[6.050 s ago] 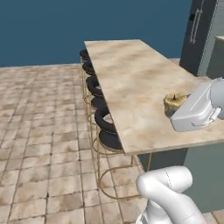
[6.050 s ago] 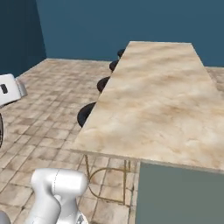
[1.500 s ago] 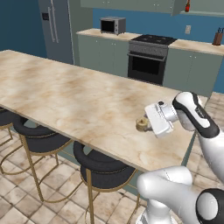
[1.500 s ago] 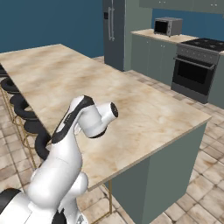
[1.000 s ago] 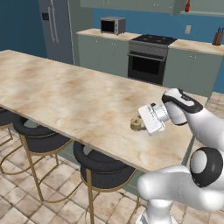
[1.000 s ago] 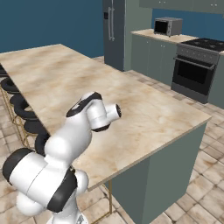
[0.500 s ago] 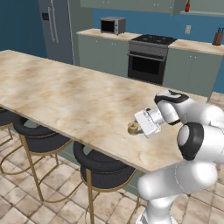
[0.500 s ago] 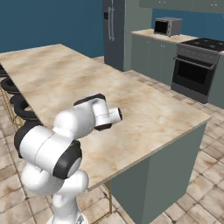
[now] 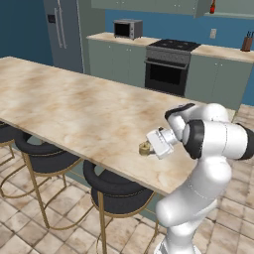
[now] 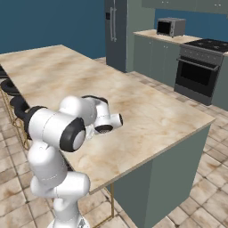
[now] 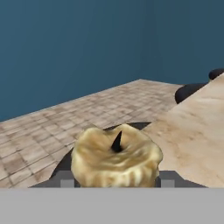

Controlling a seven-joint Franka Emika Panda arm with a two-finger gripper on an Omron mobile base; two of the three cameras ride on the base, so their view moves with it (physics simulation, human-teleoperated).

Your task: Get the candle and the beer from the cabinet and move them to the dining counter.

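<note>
The end effector (image 9: pixel 147 148) is held sideways, low over the near edge of the dining surface (image 9: pixel 74 111), with its jaws closed part-way on the candle (image 9: pixel 144 148). In the hand view the candle (image 11: pixel 116 161) sits between the two finger tips (image 11: pixel 66 179), one at each side of its base; it is a short tan-beige cylinder with a wavy rim and a dark wick standing at its centre. In the left base view the candle is at the tip of the end effector, just above or on the marble top near the stool side; contact with the top cannot be confirmed. In the right base view the end effector's mounting end (image 10: pixel 113 121) is seen over the marble top (image 10: pixel 147 111), and the arm hides the candle.

Black round stools (image 9: pixel 118 194) on gold legs stand under the near edge of the surface. Behind it are an oven (image 9: pixel 168 67), a microwave (image 9: pixel 127 28) on the back worktop and a tall grey refrigerator (image 9: pixel 62 32). A knife block (image 9: pixel 246 43) stands at the far right of the back worktop.
</note>
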